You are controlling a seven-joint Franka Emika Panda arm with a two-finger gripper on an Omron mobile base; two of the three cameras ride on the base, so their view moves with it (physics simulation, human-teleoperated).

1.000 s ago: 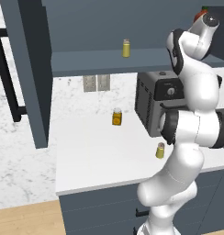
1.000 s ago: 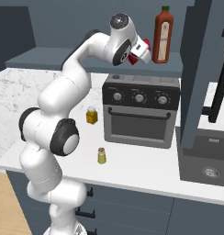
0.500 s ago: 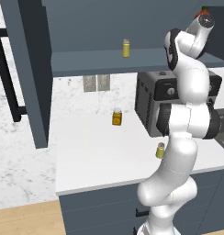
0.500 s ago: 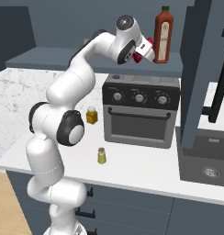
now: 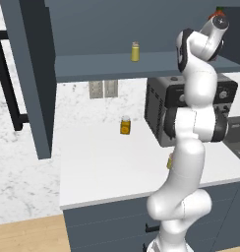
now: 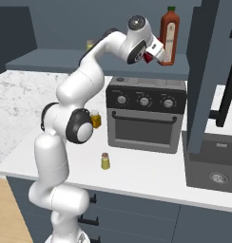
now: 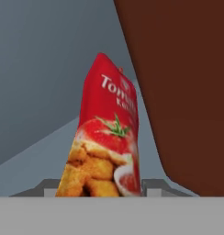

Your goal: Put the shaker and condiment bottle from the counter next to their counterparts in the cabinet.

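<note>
Clamping the condiment bottle [image 7: 104, 137] between its fingers, the gripper [image 6: 155, 53] is raised to the cabinet [image 6: 203, 71] shelf, just beside the tall red sauce bottle [image 6: 169, 35] standing there. A small yellow shaker [image 5: 135, 51] with a pale cap stands farther along the same shelf. Down on the counter [image 6: 151, 182], the shaker [image 6: 105, 161] stands upright in front of the toaster oven [image 6: 146, 116], with a squat orange jar [image 5: 125, 125] nearby

A glossy white arm [image 6: 84, 90] here, built of rounded, bulbous links. Dark grey-black rings band each joint, with a round dark cap [image 6: 136, 22] on the top joint. It rises from a bulky white base segment [image 6: 61, 201].
</note>
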